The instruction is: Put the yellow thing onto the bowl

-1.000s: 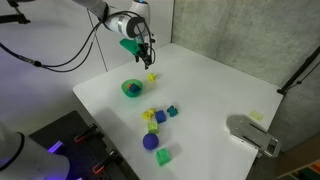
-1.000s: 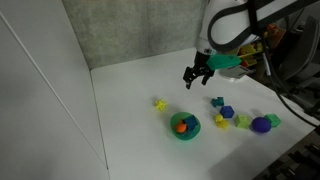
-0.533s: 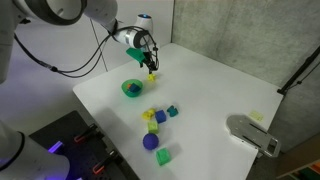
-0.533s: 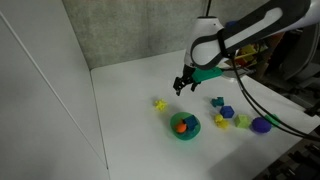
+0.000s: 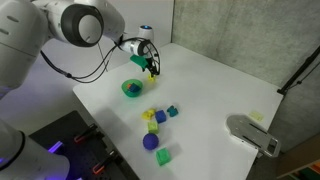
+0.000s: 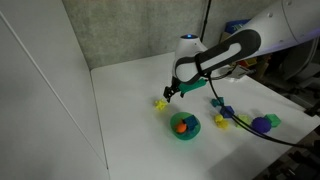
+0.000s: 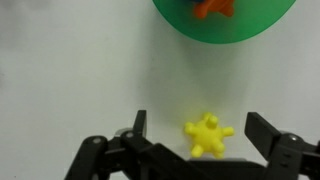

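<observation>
Jaws: I see them spread wide, still well above the yellow thing (image 7: pixel 207 135).
Bowl (image 7: pixel 243 28): just beyond it on the white desk (image 7: pixel 80 70), apparently holding an orange piece (image 7: pixel 215 8).

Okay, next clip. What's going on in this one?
The robot arm has its end effector well above the white table, coming down towards the small yellow thing. In the wrist view the fingers are open with the yellow piece lying below them on the table, not yet gripped. The green bowl sits close beside it and holds an orange piece. Nothing yellow is in the bowl yet.
</observation>
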`<act>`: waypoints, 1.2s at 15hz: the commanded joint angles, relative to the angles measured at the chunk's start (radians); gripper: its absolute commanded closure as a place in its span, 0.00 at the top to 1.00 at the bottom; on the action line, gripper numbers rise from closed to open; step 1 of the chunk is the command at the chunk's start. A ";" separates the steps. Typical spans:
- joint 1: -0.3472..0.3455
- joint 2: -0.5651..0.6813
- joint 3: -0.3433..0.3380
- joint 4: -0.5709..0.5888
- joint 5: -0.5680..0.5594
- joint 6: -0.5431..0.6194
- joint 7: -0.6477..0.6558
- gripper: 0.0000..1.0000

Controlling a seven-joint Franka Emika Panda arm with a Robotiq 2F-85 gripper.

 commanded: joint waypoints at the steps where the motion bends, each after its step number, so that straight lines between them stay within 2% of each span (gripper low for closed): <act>1: 0.025 0.135 -0.019 0.188 -0.024 -0.031 0.028 1.00; 9: 0.056 0.325 -0.033 0.458 -0.024 -0.049 0.034 1.00; 16: 0.069 0.424 -0.036 0.584 -0.023 -0.042 0.037 1.00; 17: 0.071 0.433 -0.038 0.594 -0.023 -0.040 0.038 0.75; 18: 0.073 0.440 -0.039 0.604 -0.024 -0.042 0.038 0.75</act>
